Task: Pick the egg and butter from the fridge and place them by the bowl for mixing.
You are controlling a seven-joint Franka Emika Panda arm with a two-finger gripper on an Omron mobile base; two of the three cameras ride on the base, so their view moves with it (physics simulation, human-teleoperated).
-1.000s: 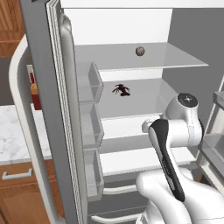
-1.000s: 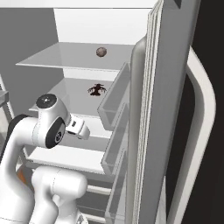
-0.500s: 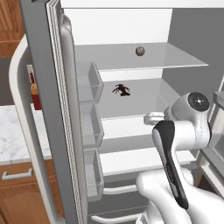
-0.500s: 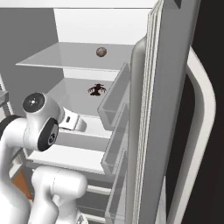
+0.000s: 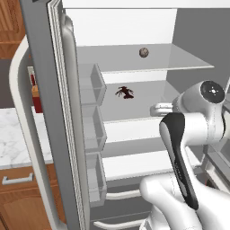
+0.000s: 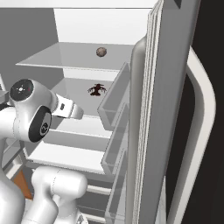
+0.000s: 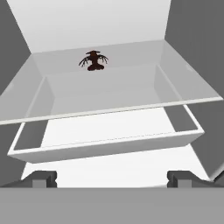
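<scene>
The fridge (image 5: 42, 67) stands open, with white shelves inside. The egg (image 5: 143, 52) (image 6: 101, 52), small and speckled brown, rests on the upper glass shelf (image 5: 184, 60). One shelf lower lies a dark red-brown spiky item (image 5: 124, 92) (image 6: 96, 89) (image 7: 92, 61). My gripper (image 7: 112, 179) is open and empty. It points into the fridge at the height of the middle shelf, below and in front of the egg. The hand (image 6: 70, 109) sits just inside the fridge opening. The butter and the bowl are out of view.
Clear door bins (image 5: 92, 121) (image 6: 116, 109) line both open doors. A white drawer (image 7: 105, 144) sits under the glass shelf ahead of the hand. A marble counter (image 5: 9, 139) with a dark red bottle (image 5: 37, 96) lies left of the fridge, above wooden cabinets (image 5: 18, 193).
The arm's upper joint has swung outward, right in the left base view and left in the right base view. The hand stays aimed into the fridge. The gripper remains open.
</scene>
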